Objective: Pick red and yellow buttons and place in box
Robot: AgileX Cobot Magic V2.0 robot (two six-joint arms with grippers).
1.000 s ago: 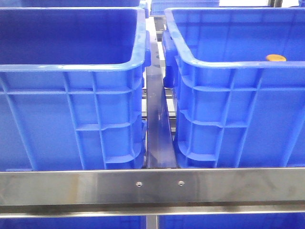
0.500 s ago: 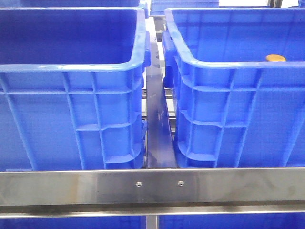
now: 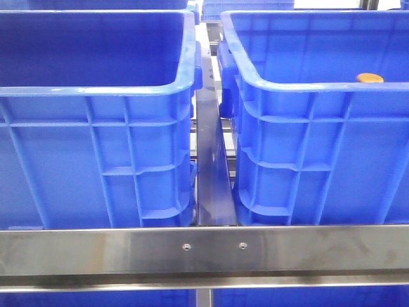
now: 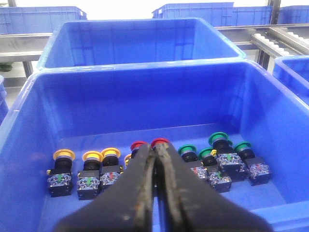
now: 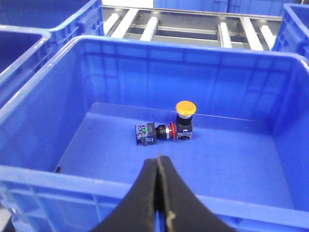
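In the left wrist view my left gripper (image 4: 155, 148) is shut and empty. It hangs over a blue crate (image 4: 145, 71) that holds a row of push buttons: yellow-capped ones (image 4: 91, 156), two red-capped ones (image 4: 139, 144) just beyond the fingertips, and green ones (image 4: 218, 139). In the right wrist view my right gripper (image 5: 158, 157) is shut and empty above the near rim of the box (image 5: 72, 178). On the box floor a yellow-orange domed button (image 5: 185, 107) stands upright beside a red-ringed button (image 5: 153, 132) lying on its side. The front view shows the orange cap (image 3: 370, 78) inside the right crate (image 3: 300, 86); neither gripper shows there.
In the front view the left crate (image 3: 96, 93) stands beside the right one with a narrow gap and a dark strip (image 3: 211, 166) between them. A steel rail (image 3: 204, 249) runs across the front. More blue crates (image 4: 140, 29) and roller conveyors (image 5: 193, 26) lie behind.
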